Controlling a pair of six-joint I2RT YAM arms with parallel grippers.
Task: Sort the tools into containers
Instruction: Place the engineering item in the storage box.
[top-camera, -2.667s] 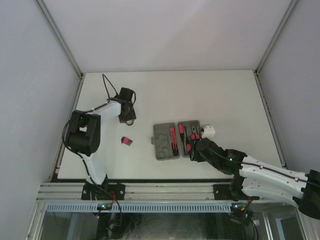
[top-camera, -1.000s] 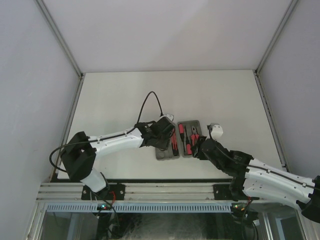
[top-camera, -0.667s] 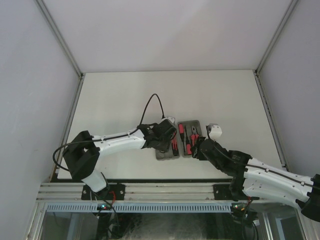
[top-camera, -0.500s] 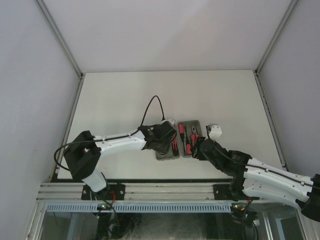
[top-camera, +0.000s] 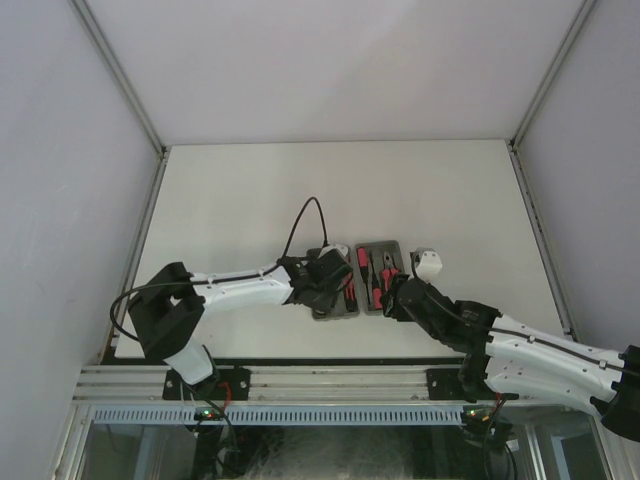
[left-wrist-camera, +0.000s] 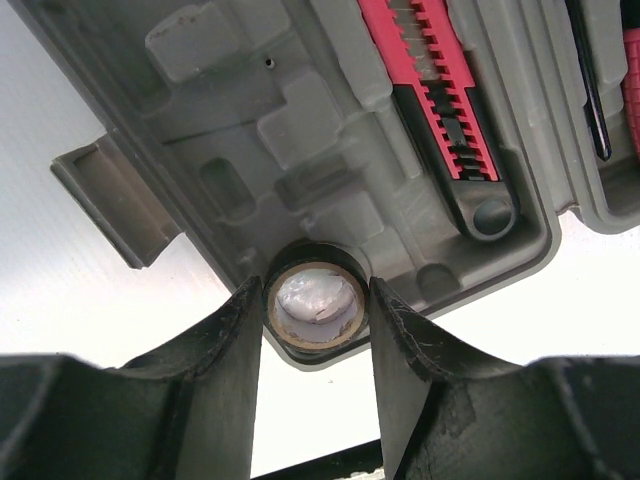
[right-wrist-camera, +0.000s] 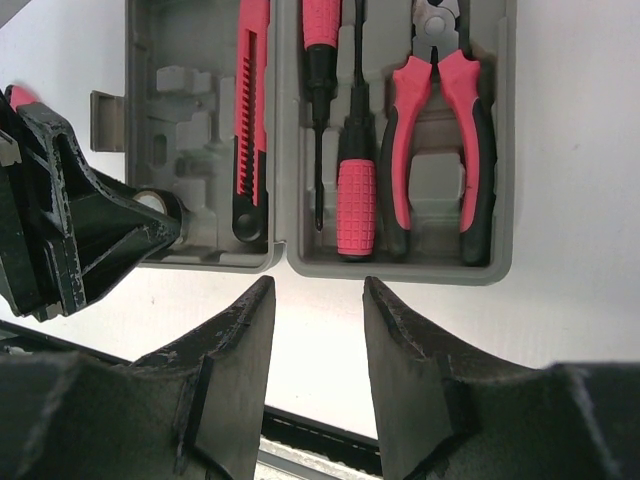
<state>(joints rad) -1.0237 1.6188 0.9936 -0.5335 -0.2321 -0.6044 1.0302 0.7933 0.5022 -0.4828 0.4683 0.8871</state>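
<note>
Left gripper (left-wrist-camera: 315, 300) clamps the small dark ring (left-wrist-camera: 318, 256), the left tray's (left-wrist-camera: 240, 130) near corner recess just beyond it. Right gripper (right-wrist-camera: 318, 300) gapes empty, the right tray (right-wrist-camera: 500, 150) just ahead. Beyond lie a white table (top-camera: 250, 190) and grey walls (top-camera: 330, 60). Seconds earlier the left arm was well away from both trays.

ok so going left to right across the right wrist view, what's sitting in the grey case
small dark ring → utility knife → screwdriver with handle up → screwdriver with handle down → pliers
</note>
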